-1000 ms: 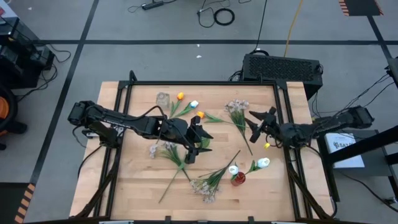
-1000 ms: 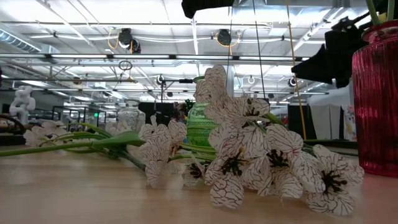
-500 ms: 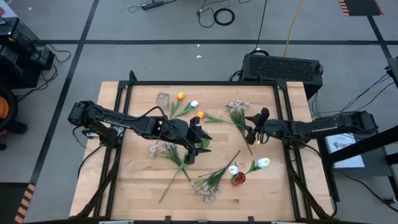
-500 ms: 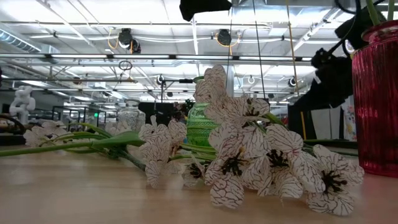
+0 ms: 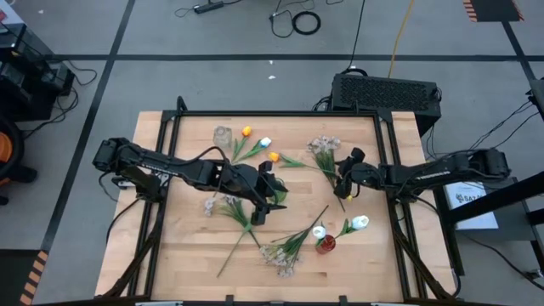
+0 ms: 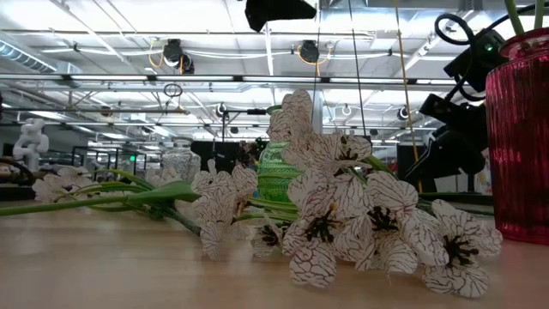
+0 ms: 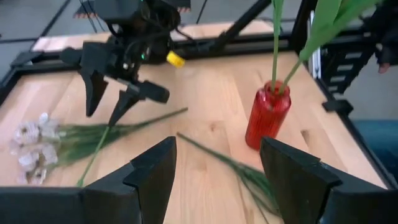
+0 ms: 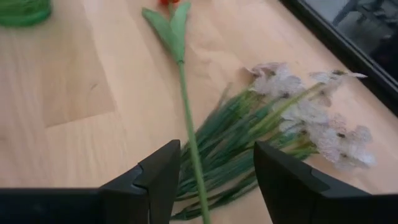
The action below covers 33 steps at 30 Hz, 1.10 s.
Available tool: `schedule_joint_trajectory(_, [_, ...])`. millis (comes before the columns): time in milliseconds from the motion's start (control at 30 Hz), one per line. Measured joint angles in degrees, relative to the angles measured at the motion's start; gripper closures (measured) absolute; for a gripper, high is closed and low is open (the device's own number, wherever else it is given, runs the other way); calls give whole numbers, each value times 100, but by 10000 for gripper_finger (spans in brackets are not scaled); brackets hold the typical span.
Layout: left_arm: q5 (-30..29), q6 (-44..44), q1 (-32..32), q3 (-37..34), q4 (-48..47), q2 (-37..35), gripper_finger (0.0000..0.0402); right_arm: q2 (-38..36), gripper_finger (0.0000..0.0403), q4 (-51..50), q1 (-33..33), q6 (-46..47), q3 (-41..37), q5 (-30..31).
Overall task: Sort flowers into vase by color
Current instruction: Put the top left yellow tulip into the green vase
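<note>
Flowers lie scattered over the wooden table (image 5: 191, 255), and only two have reached a vase: a pair of white tulips (image 5: 359, 223) stand in the red glass vase (image 5: 325, 245) near the front right of the table, their green stems (image 7: 275, 37) rising straight out of its neck. The right gripper (image 5: 343, 180) hangs over the right half of the table, its jaws spread apart and holding nothing, just above a bushy spray of pale blossoms (image 5: 324, 146) and the long stem of an orange tulip (image 5: 273, 157) that runs across beside that spray. The left gripper (image 5: 270, 194) waits over the middle of the table, its fingers also parted and empty, facing the red vase. Another pale spray (image 5: 281, 255) lies at the front of the table just left of the red vase, and a third (image 5: 223, 204) lies left of centre under the left arm. Toward the far edge sit a clear glass vase (image 5: 223, 135), a second orange tulip (image 5: 246, 132) and a white tulip (image 5: 265, 142). A green vase (image 6: 276, 172) stands behind the blossoms in the low view.
</note>
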Motion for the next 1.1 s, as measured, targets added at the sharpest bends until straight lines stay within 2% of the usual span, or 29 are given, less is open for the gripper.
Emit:
schedule_joint_trajectory(367, [0,0,-2,0,-820,0,162,344,206,110,-235,-136,0,-288])
schedule_joint_trajectory(700, [-76,2,-2,2,-1318,-107,162,932,207,1159,-256,-488,0,-479])
schedule_joint_trajectory(800, [-592,7,-5,2,-1499,-114,162,1079,207,1313,-256,-520,0,-484])
schedule_joint_trajectory(1000, [-2580,-84,205,2,-2069,-114,162,1231,207,1486,-256,-558,0,-627])
schedule_joint_trajectory(1100, [-2898,-304,340,2,-2474,-114,162,1231,207,1642,-256,-628,0,-625])
